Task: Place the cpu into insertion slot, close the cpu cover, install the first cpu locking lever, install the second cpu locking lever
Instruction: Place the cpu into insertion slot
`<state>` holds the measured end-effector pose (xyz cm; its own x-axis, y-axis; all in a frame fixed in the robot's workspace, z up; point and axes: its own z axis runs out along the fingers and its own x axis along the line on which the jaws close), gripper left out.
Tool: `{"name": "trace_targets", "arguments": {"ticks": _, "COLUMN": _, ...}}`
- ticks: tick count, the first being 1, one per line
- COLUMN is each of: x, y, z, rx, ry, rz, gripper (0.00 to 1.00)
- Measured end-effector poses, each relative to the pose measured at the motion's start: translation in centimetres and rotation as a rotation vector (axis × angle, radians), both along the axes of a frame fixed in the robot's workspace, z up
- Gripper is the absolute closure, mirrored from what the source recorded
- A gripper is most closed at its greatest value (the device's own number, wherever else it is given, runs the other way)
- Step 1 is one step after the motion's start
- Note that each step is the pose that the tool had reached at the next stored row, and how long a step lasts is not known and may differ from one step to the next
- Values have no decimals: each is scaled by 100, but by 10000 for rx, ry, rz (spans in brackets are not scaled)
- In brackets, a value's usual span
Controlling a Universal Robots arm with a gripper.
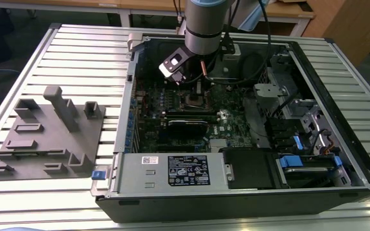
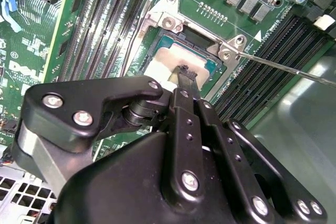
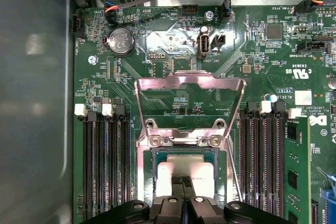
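Note:
The cpu [image 3: 185,170], a pale silver square, lies flat in the insertion slot [image 3: 152,177] on the green board. The cpu cover [image 3: 189,81], a silvery frame with a square window, stands tilted up from its hinge beyond the slot. My gripper [image 3: 184,180] is shut, and its black tips rest on the middle of the cpu's face [image 2: 157,66]; in the second wrist view the gripper [image 2: 184,71] comes down onto the chip. A thin locking lever [image 2: 283,68] sticks out free from the slot's corner. In the exterior view the arm hangs over the insertion slot [image 1: 193,100] inside the case.
Long black memory slots [image 3: 105,161] flank the socket on both sides [image 3: 262,156]. A coin battery [image 3: 121,42] and cables sit beyond the cover. A grey fixture block [image 1: 44,134] lies on the slatted table at the exterior view's left. The power supply [image 1: 172,171] fills the case's near side.

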<state>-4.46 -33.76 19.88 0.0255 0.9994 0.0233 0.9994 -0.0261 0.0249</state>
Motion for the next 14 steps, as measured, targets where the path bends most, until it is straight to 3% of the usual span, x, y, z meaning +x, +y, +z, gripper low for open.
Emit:
{"name": "trace_targets", "arguments": {"ticks": 9, "x": -1, "y": -1, "z": 186, "rx": -11, "ry": 8, "rz": 0, "gripper": 90}}
{"name": "trace_targets", "arguments": {"ticks": 14, "x": 0, "y": 0, "z": 212, "rx": -8, "ry": 6, "rz": 0, "gripper": 90}}
